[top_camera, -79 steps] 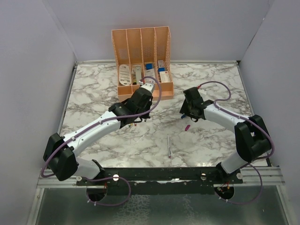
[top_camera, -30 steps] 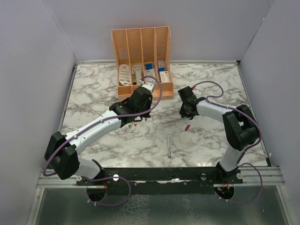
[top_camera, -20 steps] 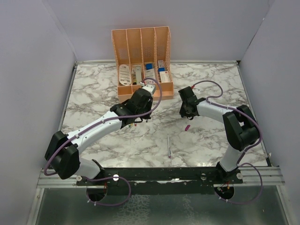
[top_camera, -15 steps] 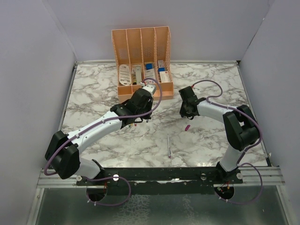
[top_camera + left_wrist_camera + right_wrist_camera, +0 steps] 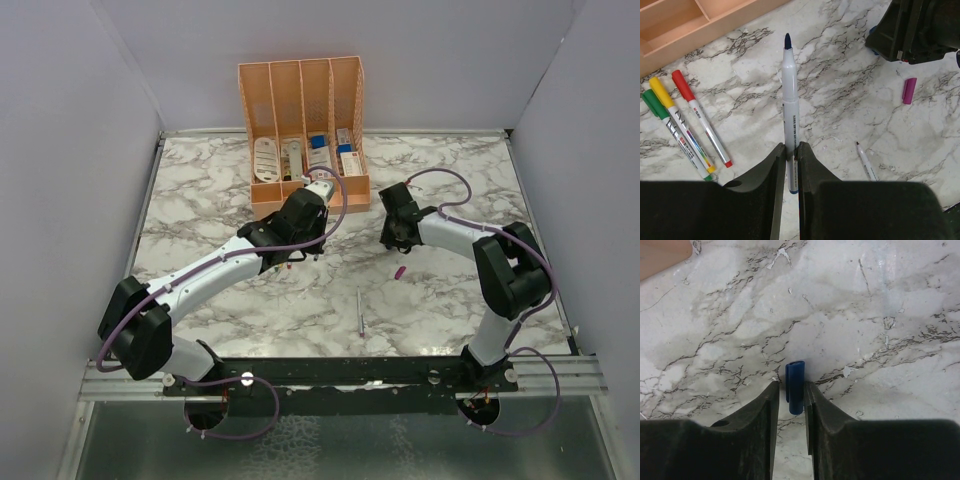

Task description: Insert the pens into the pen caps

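My left gripper [image 5: 791, 146] is shut on a grey-white pen [image 5: 789, 85] with a dark blue tip, and the pen points away from me above the table. My right gripper [image 5: 791, 384] is low over the marble. Its fingers straddle a blue cap [image 5: 795, 377] lying on the table, with a narrow gap on the left side. A magenta cap [image 5: 909, 90] lies loose, also in the top view [image 5: 399, 271]. An uncapped pen [image 5: 360, 310] lies near the front. Three pens with green, yellow and red caps [image 5: 682, 120] lie side by side on the left.
A peach organizer [image 5: 300, 130] with white and blue boxed items stands at the back centre, just behind the left wrist [image 5: 298, 218]. The right wrist [image 5: 398, 222] is close to the left one. Grey walls enclose the marble table [image 5: 200, 180].
The right arm has folded in and its gripper has shifted slightly left and back, down around the blue cap. The left arm holds the pen almost still.
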{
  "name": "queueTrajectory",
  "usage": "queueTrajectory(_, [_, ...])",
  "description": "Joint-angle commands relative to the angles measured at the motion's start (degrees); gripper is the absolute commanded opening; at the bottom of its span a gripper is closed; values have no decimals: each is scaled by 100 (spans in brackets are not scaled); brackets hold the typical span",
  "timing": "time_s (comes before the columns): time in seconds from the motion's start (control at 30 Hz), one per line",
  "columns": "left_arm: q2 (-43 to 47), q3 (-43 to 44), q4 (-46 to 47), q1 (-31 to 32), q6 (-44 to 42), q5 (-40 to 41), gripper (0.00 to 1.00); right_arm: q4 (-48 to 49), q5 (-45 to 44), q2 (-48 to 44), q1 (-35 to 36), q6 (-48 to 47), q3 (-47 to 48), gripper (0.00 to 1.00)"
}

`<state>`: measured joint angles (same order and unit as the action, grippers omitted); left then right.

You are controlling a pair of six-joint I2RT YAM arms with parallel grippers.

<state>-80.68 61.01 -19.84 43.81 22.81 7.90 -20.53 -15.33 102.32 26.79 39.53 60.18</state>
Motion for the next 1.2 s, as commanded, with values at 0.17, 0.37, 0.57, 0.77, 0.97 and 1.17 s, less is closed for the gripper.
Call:
queueTrajectory(0.17, [-20, 22, 127, -44, 14, -184, 0, -541, -150, 506, -24, -7, -256, 32])
queueTrajectory(0.37, [0, 1, 129, -44, 33, -201, 0, -504, -228, 673, -24, -10, -282, 31])
queueTrajectory(0.57, [60, -34, 107, -50, 49, -193, 0, -444, -181, 834, -24, 33, -393, 29])
queueTrajectory(0.77, [71, -22, 109, -57, 42, -175, 0, -488, -23, 695, -24, -4, -500, 22])
queueTrajectory(0.97, [49, 28, 95, -71, -16, -170, 0, -554, 123, 511, -16, -64, -607, 22])
queueTrajectory(1.17, [35, 73, 52, -85, -63, -184, 0, -622, 237, 729, -15, -142, -510, 10])
